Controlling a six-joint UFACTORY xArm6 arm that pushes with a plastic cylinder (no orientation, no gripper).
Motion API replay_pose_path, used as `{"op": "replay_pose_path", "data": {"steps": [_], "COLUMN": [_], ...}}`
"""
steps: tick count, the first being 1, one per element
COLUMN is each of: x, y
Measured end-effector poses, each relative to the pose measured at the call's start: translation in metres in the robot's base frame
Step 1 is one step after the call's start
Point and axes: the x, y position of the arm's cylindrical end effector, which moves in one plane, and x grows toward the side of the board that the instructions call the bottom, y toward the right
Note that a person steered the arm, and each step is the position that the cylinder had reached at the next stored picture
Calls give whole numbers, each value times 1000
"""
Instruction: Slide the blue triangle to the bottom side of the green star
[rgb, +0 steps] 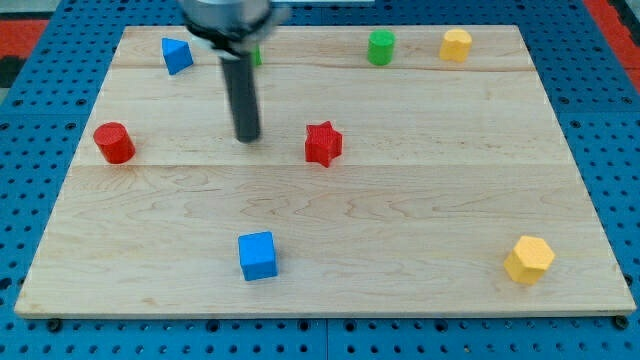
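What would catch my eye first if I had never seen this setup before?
Probably the dark rod coming down from the view's top, my tip resting on bare wood between the red cylinder at the left and the red star near the centre. Next, the bright blue cube alone near the bottom edge, and the yellow block at the bottom right.

Blue triangle (177, 55) near board's top-left corner; green star (257, 56) right of it, mostly hidden behind rod.

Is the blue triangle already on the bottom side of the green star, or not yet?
Not yet. The blue triangle lies at the view's top left, and the green star beside it is mostly hidden behind the rod. My tip touches neither.
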Motion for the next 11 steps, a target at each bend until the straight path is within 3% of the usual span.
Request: {"op": "replay_pose_path", "data": {"steps": [1, 4, 5, 8, 10, 11], "x": [-38, -170, -172, -75, -73, -28], "y": [-53, -64, -128, -78, -45, -38]}}
